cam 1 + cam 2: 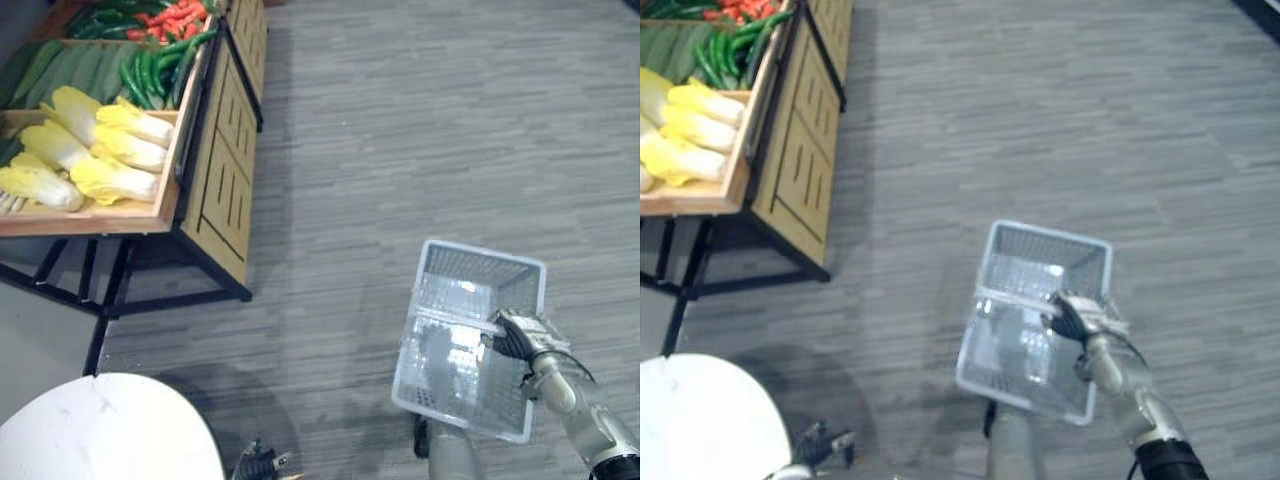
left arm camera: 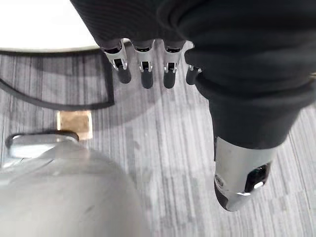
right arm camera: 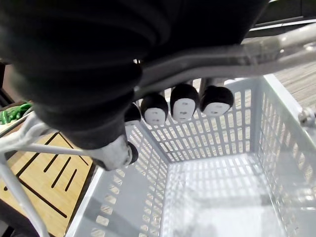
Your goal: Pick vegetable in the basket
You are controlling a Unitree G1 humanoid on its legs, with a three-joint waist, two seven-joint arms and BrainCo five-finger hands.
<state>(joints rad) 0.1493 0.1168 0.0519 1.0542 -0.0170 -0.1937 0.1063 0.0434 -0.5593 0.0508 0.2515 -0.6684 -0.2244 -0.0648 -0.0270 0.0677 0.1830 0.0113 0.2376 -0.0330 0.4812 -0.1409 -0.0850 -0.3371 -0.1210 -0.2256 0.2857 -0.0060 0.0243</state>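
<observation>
Yellow-white leafy cabbages point(image 1: 100, 150) lie on the slatted wooden stand point(image 1: 230, 170), well apart from the pale grey plastic mesh basket point(image 1: 480, 260). The right hand point(image 1: 515, 335) curls round its plastic handle point(image 3: 212, 57). The left hand point(image 2: 143, 64) hangs with its fingers relaxed.

The basket point(image 1: 482, 268) is perforated plastic, slightly glossy, with a smooth plastic handle point(image 3: 222, 56). The produce stand point(image 1: 228, 150) is light matt wood on a black metal frame point(image 1: 175, 300).
</observation>
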